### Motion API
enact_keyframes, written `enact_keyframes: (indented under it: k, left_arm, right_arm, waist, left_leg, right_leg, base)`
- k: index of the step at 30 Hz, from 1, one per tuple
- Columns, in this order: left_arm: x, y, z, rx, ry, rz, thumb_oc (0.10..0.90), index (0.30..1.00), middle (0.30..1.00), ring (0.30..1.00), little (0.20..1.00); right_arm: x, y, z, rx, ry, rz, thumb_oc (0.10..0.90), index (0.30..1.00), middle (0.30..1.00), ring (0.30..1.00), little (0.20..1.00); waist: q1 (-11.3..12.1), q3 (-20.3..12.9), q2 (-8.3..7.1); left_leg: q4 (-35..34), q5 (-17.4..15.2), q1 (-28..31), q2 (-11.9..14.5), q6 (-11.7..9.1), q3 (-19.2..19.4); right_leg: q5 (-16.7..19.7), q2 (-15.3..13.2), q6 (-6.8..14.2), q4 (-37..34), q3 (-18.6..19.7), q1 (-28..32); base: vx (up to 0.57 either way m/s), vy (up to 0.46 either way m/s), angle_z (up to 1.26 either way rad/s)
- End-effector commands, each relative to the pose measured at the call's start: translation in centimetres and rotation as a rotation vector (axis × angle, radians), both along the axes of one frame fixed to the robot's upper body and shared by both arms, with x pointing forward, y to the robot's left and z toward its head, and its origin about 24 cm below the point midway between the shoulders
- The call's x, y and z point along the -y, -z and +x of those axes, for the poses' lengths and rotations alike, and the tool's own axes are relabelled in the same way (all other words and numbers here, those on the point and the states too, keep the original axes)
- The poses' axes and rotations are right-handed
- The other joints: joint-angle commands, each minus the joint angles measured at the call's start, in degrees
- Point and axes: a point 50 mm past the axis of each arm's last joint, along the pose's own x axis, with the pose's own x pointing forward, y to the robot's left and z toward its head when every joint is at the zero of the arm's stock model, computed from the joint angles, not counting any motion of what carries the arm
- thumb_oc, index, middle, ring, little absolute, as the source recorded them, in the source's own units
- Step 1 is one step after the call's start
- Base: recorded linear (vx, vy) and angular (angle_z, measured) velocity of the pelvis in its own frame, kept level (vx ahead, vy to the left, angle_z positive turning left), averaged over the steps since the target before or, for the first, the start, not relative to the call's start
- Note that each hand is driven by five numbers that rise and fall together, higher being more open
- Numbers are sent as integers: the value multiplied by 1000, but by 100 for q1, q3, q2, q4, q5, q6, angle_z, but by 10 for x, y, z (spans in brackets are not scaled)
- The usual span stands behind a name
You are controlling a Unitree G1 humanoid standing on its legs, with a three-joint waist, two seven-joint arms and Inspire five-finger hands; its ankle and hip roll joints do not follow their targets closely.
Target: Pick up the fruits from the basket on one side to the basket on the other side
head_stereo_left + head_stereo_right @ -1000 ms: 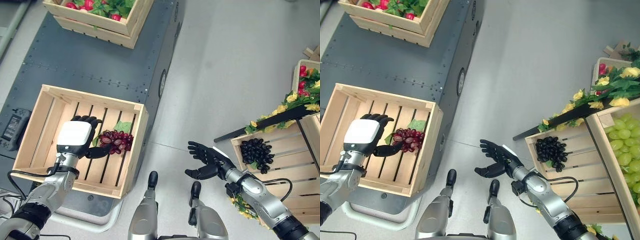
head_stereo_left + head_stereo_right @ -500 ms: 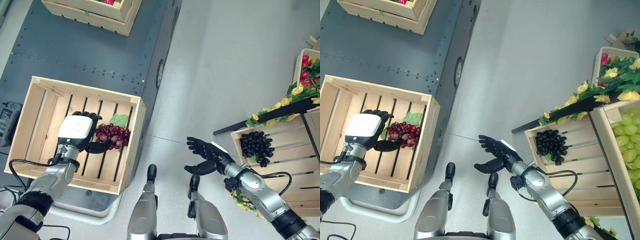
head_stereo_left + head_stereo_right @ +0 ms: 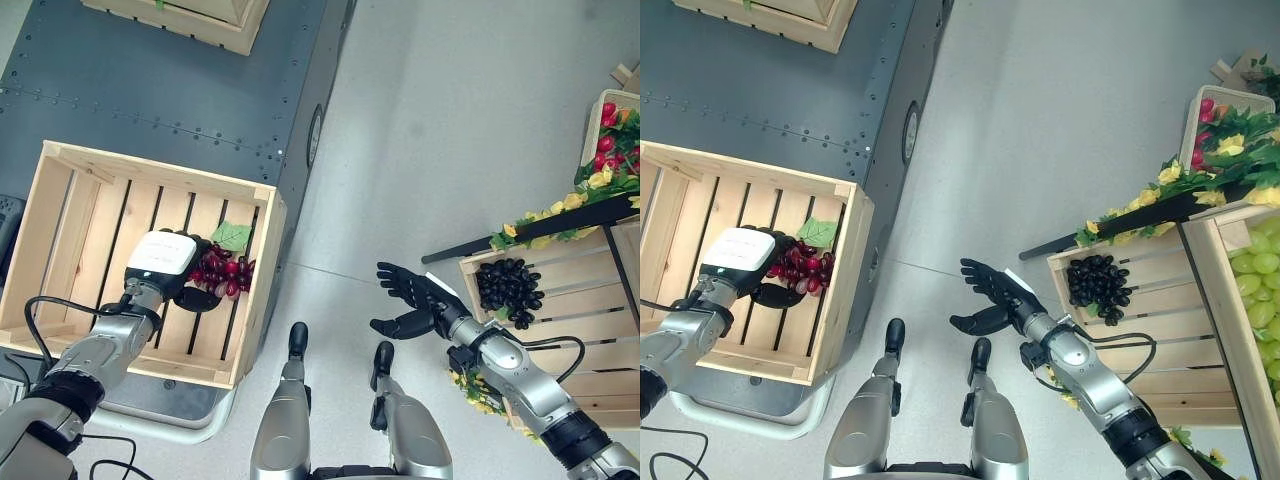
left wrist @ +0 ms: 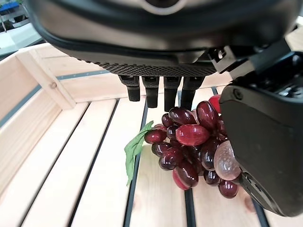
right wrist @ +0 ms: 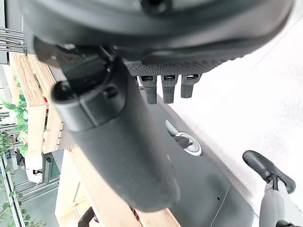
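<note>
Left eye view: the left hand [image 3: 165, 270] is inside the slatted wooden crate [image 3: 60, 165] on the dark platform [image 3: 190, 90], fingers and thumb open beside the red grapes [image 3: 222, 277], which lie on the slats beside a green leaf [image 3: 231, 236]. No legible writing.

Right eye view: the right hand [image 3: 992, 297] hangs over the floor [image 3: 1060, 120], fingers spread, holding nothing. Black grapes [image 3: 1097, 286] lie in the right-side crate [image 3: 1145, 265].

Left wrist view: thumb and fingers are open beside the red grapes.
</note>
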Motion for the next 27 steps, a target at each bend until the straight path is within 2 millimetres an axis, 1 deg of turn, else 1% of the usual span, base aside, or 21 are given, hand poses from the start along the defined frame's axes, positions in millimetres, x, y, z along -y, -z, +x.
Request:
enact_keyframes:
  k: [1, 2, 5, 6, 7, 8, 9, 15, 22, 27]
  left_arm:
    - [-9, -17, 12, 131, -71, 78, 800, 900, 900, 900, 900]
    - [-10, -10, 12, 123, -97, 79, 800, 900, 900, 900, 900]
    - [-12, -3, 13, 111, -137, 86, 800, 900, 900, 900, 900]
    - [-11, 0, 14, 110, -146, 87, 704, 756, 756, 756, 756]
    - [-10, 1, 14, 111, -148, 84, 623, 634, 634, 634, 634]
    - [-10, 2, 15, 109, -155, 86, 482, 422, 422, 422, 422]
    - [-9, 3, 15, 108, -159, 85, 400, 300, 300, 300, 300]
    - [-5, 13, 14, 95, -169, 76, 400, 300, 300, 300, 300]
    - [-6, 16, 11, 118, -181, 61, 400, 300, 300, 300, 300]
    - [-10, 15, 4, 125, -155, 98, 400, 300, 300, 300, 300]
  right_arm:
    - [-5, -18, -1, 113, -26, 19, 800, 900, 900, 900, 900]
    - [-8, -17, 0, 113, -26, 23, 800, 900, 900, 900, 900]
    - [-12, -19, 2, 118, -25, 33, 800, 900, 900, 900, 900]
    - [-15, -19, 3, 120, -24, 39, 800, 900, 900, 900, 900]
    - [-16, -20, 3, 120, -25, 42, 800, 900, 900, 900, 900]
    - [-16, -20, 3, 121, -22, 45, 800, 900, 900, 900, 900]
    - [-17, -20, 3, 122, -20, 44, 800, 900, 900, 900, 900]
    - [-18, -20, 3, 126, -18, 45, 800, 900, 900, 900, 900]
    - [-15, -21, 1, 132, -12, 45, 800, 900, 900, 900, 900]
    - [-12, -18, -4, 121, -2, 49, 800, 900, 900, 900, 900]
  waist:
    - [-37, -296, -67]
    - [-42, -302, -81]
    - [-65, -314, -109]
    - [-69, -319, -120]
    - [-71, -316, -126]
    - [-75, -317, -130]
    - [-75, -318, -130]
    - [-96, -328, -123]
    - [-97, -408, -88]
    - [-65, -566, 10]
  left_leg:
    - [130, -352, 61, -419, 104, 411]
    - [71, -333, 95, -409, 98, 415]
    - [-19, -310, 143, -391, 86, 430]
    - [-60, -301, 157, -390, 81, 428]
    - [-67, -300, 159, -388, 81, 435]
    - [-74, -300, 160, -388, 81, 434]
    - [-74, -299, 158, -388, 78, 431]
    - [-123, -285, 196, -385, 76, 437]
    - [-183, -280, 265, -404, 69, 431]
    - [-304, -260, 408, -421, 58, 400]
  right_leg:
    - [-67, 391, -95, 862, 153, -676]
    - [-56, 397, -89, 828, 154, -651]
    - [-50, 410, -83, 780, 155, -618]
    - [-44, 419, -79, 752, 150, -607]
    - [-44, 419, -79, 749, 146, -608]
    - [-45, 421, -79, 747, 146, -609]
    - [-45, 421, -79, 746, 145, -609]
    - [-37, 405, -71, 721, 123, -584]
    - [-21, 389, -62, 646, 111, -504]
    - [5, 356, -41, 537, 78, -360]
  base:
    - [0, 0, 0]
    - [0, 0, 0]
    - [0, 0, 0]
    - [0, 0, 0]
    - [0, 0, 0]
    - [0, 0, 0]
    - [0, 0, 0]
    - [0, 0, 0]
    - [0, 0, 0]
    - [35, -25, 2]
